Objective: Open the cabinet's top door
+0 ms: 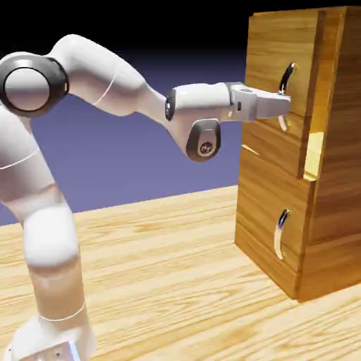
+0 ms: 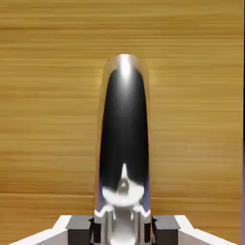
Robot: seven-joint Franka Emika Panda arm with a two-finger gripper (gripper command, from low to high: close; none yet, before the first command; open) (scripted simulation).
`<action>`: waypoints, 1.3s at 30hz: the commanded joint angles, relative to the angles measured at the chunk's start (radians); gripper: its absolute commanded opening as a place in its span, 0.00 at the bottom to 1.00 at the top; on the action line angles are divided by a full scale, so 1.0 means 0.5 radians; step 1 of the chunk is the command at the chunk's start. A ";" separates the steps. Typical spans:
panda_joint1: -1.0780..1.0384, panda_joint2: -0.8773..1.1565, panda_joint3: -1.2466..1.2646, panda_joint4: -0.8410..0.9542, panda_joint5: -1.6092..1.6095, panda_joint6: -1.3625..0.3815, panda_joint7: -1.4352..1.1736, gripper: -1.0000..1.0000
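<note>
The cabinet (image 1: 338,176) of honey-brown wood stands at the exterior view's right. My gripper (image 1: 285,104) reaches level from the left and is shut on the curved silver handle (image 1: 286,76) of the top door (image 1: 271,56), around the handle's middle. A bright slit shows along the top door's right edge. In the hand view the handle (image 2: 123,134) rises large and dark between my two grey fingertips (image 2: 79,225), with my gripper (image 2: 122,225) shut on its base. The top door's wood (image 2: 48,95) fills the rest of that view.
Below the top door is the shorter lower door (image 1: 264,211) with its own silver handle (image 1: 280,233). The cabinet stands on a light wooden table (image 1: 176,268). My white arm (image 1: 42,211) rises at the left.
</note>
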 commanded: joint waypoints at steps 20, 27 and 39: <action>-1.448 -0.291 1.097 -0.053 -0.631 -0.016 0.985 0.00; -1.901 -0.570 1.348 -0.072 -0.969 0.003 1.546 0.00; -2.206 -1.121 1.397 -0.150 -1.392 -0.042 2.351 0.00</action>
